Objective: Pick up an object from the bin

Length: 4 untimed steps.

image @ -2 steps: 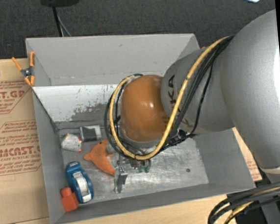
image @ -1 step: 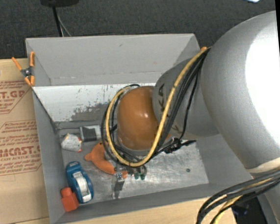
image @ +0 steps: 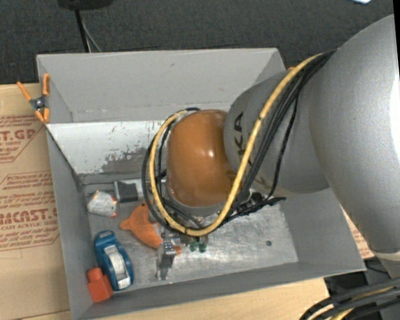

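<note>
End effector [image: 167,256] sits low over the floor of the grey bin [image: 177,73], under the arm's orange cover [image: 196,156]. How far open it is cannot be told, and nothing shows in its grasp. Closest to the end effector is an orange, floppy-looking piece [image: 142,228], just beside it to the left and slightly above. Farther left lies a blue tape dispenser [image: 114,259] with a small red block [image: 98,285] at its lower end. Up and left of the end effector are a white crumpled item [image: 101,202] and a dark grey box [image: 127,191].
</note>
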### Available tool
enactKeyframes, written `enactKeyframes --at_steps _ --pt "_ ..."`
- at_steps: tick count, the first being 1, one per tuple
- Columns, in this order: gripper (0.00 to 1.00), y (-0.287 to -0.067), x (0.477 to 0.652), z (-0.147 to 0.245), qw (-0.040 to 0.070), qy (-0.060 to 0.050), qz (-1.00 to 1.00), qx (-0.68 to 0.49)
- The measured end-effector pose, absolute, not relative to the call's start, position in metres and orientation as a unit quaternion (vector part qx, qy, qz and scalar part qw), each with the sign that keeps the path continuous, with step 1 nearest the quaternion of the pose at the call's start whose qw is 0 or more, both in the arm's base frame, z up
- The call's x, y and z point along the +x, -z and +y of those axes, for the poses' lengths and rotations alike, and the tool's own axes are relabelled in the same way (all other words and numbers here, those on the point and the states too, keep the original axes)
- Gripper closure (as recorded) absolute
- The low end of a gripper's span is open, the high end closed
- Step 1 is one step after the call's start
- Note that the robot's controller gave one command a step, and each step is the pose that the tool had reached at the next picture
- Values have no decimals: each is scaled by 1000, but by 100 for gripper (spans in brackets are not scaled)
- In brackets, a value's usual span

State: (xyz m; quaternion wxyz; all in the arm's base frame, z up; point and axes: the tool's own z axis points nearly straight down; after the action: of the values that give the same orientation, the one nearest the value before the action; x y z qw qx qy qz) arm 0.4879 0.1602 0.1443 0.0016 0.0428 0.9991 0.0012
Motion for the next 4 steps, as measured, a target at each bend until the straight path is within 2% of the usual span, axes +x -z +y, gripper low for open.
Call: enactKeyframes --at_steps 1,2,3,4 --pt "0 -95 498 159 3 -2 993 115" --pt "100 -79 504 158 17 -5 998 66" --pt "100 -79 504 158 17 -5 998 66" --pt "100 -84 502 158 11 -3 998 65"
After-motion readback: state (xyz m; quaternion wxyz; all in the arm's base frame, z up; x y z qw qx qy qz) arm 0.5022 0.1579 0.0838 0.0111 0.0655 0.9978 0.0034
